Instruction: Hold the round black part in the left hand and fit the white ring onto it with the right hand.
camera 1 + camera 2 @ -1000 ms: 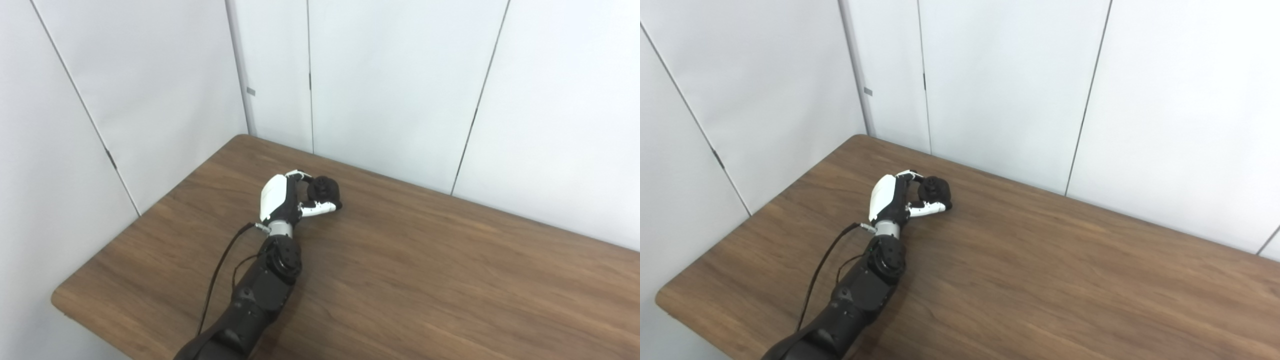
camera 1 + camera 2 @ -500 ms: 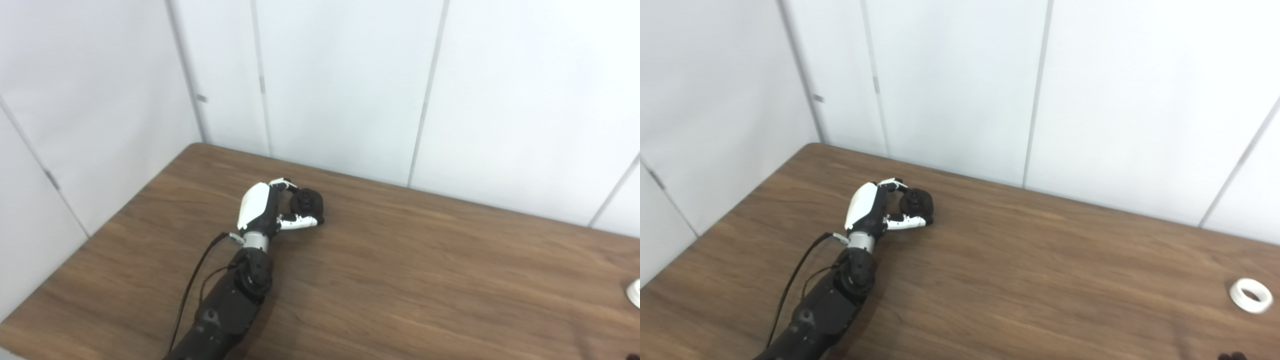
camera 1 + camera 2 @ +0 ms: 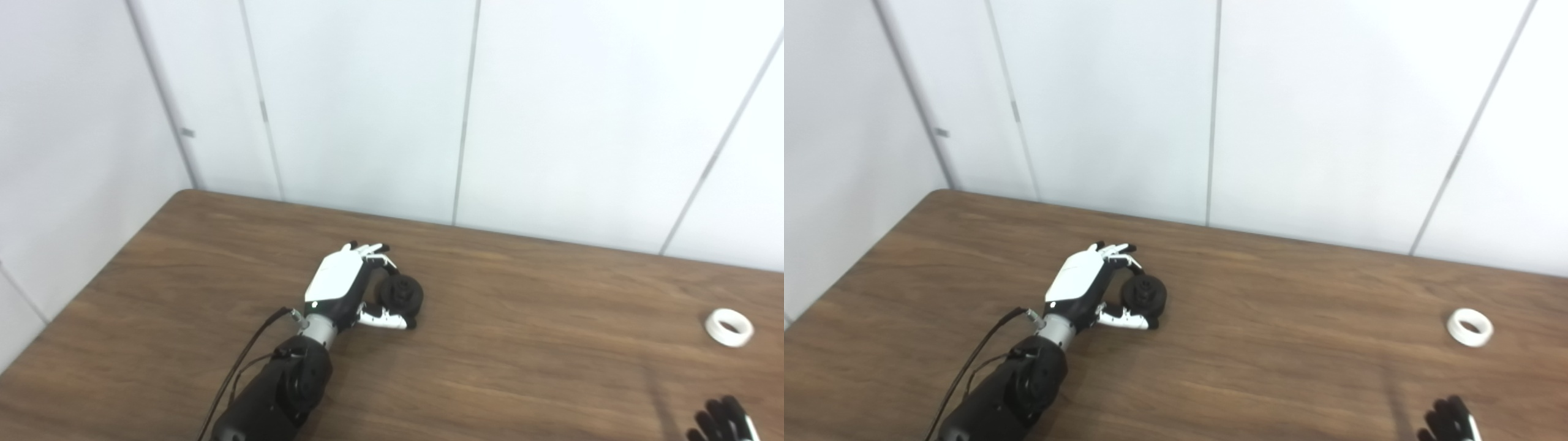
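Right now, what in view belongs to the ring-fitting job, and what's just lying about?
Job:
- round black part, gripped in the left robot hand
- white ring, lying on the table, untouched
- right robot hand, only its fingertips show at the bottom edge

Just there:
- wooden table
- black cable on the left arm

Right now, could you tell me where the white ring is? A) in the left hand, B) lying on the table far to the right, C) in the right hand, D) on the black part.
B: the white ring lies alone on the table, far from the round black part in the left hand.
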Robot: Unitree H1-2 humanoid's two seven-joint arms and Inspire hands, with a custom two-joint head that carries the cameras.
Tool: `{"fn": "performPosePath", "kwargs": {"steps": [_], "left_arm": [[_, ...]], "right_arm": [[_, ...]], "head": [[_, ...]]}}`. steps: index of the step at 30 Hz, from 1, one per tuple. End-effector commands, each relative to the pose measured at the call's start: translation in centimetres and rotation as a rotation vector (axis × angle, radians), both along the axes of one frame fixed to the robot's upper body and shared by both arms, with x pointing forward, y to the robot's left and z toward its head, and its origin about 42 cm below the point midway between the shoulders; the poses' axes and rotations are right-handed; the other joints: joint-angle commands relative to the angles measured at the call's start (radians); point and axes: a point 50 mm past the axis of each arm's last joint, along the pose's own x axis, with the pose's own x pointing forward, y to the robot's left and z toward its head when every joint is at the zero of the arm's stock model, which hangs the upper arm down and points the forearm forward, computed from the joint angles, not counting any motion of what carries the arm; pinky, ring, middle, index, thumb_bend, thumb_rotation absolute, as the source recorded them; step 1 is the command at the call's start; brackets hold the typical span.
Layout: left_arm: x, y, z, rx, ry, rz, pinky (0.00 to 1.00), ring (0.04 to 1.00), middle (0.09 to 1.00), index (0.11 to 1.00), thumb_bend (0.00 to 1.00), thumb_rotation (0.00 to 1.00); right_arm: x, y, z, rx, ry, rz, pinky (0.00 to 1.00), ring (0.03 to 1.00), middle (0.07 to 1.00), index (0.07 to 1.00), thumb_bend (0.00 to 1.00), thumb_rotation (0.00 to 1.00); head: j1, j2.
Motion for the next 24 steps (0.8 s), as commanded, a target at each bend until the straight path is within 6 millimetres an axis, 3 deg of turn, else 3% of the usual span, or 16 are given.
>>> {"fn": "performPosePath", "kwargs": {"steps": [1,6,10,16,24], "left_arm": [[-0.3,-1.2,0.8,0.064,-0.04,-0.082,1.0,0.923,0.906,0.479,0.52,0.05],[-1.8,-3.9,0.0,0.111,-0.007,-0.207,1.0,0.926,0.908,0.48,0.52,0.05],[-2.9,-4.8,-1.0,0.091,0.005,-0.275,1.0,0.927,0.913,0.48,0.52,0.05],[-4.8,-5.5,-2.3,0.043,0.016,-0.385,1.0,0.92,0.912,0.48,0.52,0.05],[-5.7,-5.6,-3.6,-0.04,0.113,-0.489,1.0,0.934,0.924,0.479,0.51,0.05]], "right_arm": [[-1.1,2.2,-1.5,0.069,0.082,-0.005,1.0,1.0,1.0,1.0,0.68,0.79],[-1.3,3.7,-0.4,0.069,0.081,-0.023,1.0,1.0,1.0,1.0,0.69,0.75],[-1.4,4.5,0.0,0.064,0.071,-0.017,1.0,1.0,1.0,1.0,0.67,0.73],[-1.3,5.6,0.9,0.061,0.056,-0.024,0.99,1.0,1.0,1.0,0.63,0.69],[-0.7,6.5,1.4,0.058,0.049,-0.028,0.98,1.0,1.0,1.0,0.7,0.68]], "head": [[-0.01,0.004],[-0.092,0.032],[-0.145,0.052],[-0.223,0.083],[-0.283,0.107]]}}
